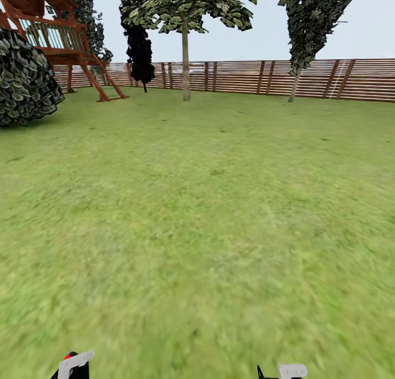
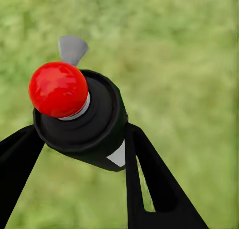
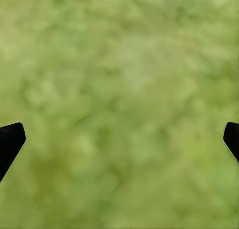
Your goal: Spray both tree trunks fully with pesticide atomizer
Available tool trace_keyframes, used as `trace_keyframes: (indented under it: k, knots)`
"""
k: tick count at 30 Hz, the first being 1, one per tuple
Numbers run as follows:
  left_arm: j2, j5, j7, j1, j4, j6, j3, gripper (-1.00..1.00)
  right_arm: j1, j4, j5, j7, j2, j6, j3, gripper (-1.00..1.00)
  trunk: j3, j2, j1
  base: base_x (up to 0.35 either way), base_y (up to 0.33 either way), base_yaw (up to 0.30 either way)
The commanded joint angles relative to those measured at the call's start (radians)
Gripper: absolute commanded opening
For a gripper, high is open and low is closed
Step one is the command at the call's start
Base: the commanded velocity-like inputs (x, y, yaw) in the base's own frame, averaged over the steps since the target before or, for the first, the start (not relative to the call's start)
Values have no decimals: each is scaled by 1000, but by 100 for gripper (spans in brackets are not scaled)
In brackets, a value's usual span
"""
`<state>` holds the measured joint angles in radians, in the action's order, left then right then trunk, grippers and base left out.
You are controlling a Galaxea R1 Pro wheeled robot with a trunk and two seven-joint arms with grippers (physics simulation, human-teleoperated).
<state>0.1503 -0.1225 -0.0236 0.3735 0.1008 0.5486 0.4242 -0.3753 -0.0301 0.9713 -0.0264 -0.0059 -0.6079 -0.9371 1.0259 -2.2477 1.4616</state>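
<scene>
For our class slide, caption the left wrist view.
Left fingers grip the spray bottle, red tip up, over grass.

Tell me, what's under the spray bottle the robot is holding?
Blurry green grass lies under the pesticide atomizer, held in the left gripper. The bottle covers the grass right beneath it.

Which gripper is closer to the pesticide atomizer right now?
Left. The left gripper is shut on the pesticide atomizer, fingers on either side. The right gripper hangs open over bare grass, nothing between its fingers.
</scene>
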Motion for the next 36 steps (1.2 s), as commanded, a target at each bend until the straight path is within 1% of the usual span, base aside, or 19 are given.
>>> trace_keyframes:
  k: [1, 36]
  knots:
    - [0, -11, -2, 1, -1, 4, 7, -100, -1, 1, 10, -3, 0, -3, -8, 100, 1, 0, 0, 338, 0, 0]
    - [-1, -11, -2, 1, -1, 4, 6, -100, -1, 1, 10, -3, 0, -3, -8, 100, 1, 0, 0, 338, 0, 0]
